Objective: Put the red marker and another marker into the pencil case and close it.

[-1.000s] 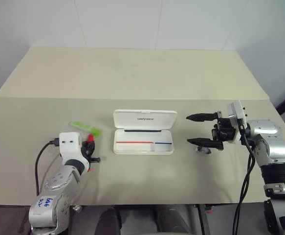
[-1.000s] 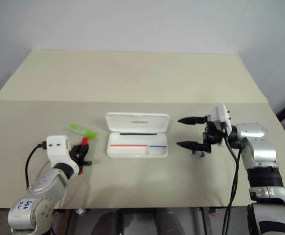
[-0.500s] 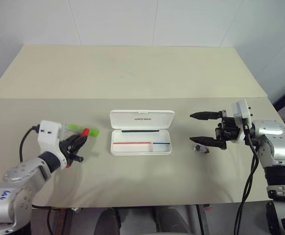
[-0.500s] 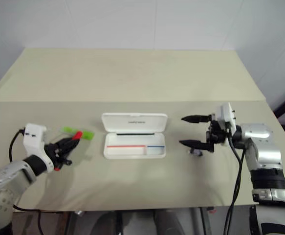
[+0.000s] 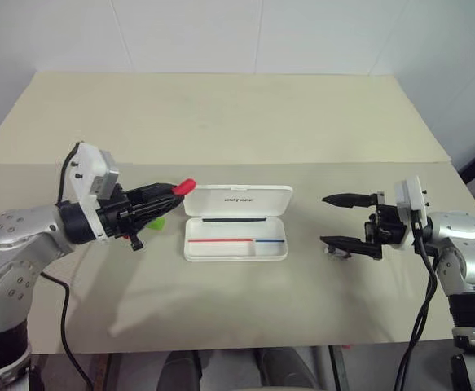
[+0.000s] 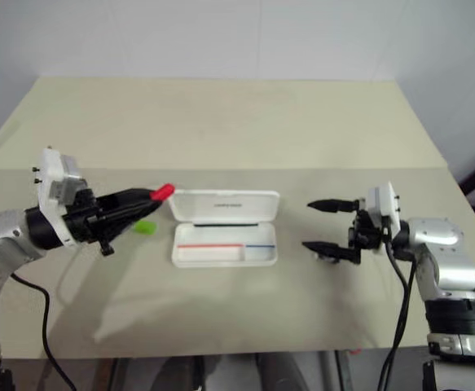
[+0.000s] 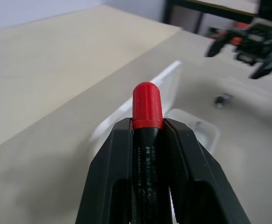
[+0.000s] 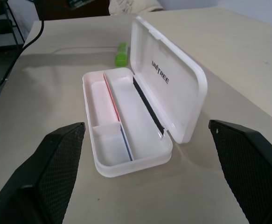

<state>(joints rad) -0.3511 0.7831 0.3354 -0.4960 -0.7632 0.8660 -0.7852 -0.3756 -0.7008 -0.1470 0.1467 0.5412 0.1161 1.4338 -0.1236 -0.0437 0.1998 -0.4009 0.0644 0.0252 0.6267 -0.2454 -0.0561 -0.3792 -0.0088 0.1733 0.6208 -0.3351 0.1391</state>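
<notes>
Scene is evenly and brightly lit from overhead; no hard glare is seen on the matte beige surface (image 5: pixel 237 122). Soft diffuse shadows are cast toward the near edge under both arms and beneath the open white plastic hinged pencil case (image 5: pixel 237 232). In the left wrist view, the red-capped slim marker (image 7: pixel 147 105) is rendered sharp, while everything behind it is blurred. In the right wrist view, the case is in focus; mild wide-angle stretching is noted at the edges.
</notes>
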